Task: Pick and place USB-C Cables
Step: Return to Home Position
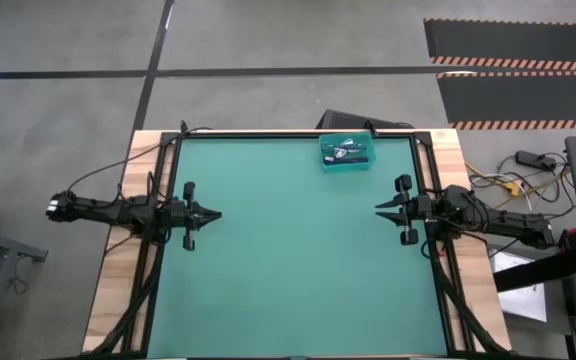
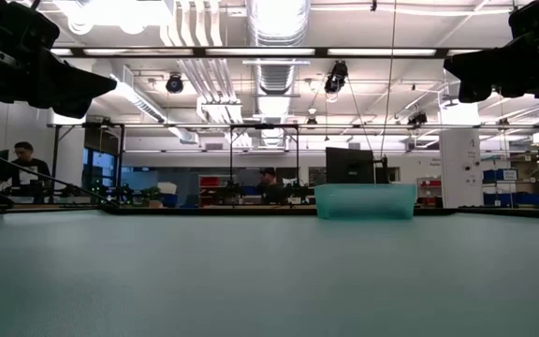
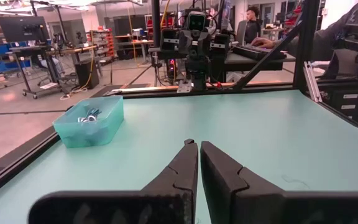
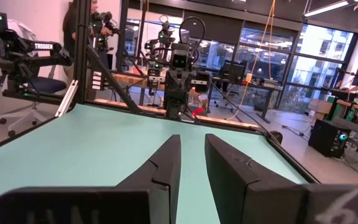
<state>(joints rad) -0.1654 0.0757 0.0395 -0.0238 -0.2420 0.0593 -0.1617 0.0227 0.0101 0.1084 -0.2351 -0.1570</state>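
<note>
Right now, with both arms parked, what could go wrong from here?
1. The blue bin sits at the table's far edge; a nudge might tip it off with the USB-C cables inside.
2. A person works close beyond the right arm; a swing of the right gripper that way could be a hazard. The left gripper waits at the opposite side.

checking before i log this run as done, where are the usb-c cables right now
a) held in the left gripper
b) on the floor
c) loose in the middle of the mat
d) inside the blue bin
d, the usb-c cables lie inside the blue bin at the table's far edge, while the left gripper and right gripper hold nothing.
</note>
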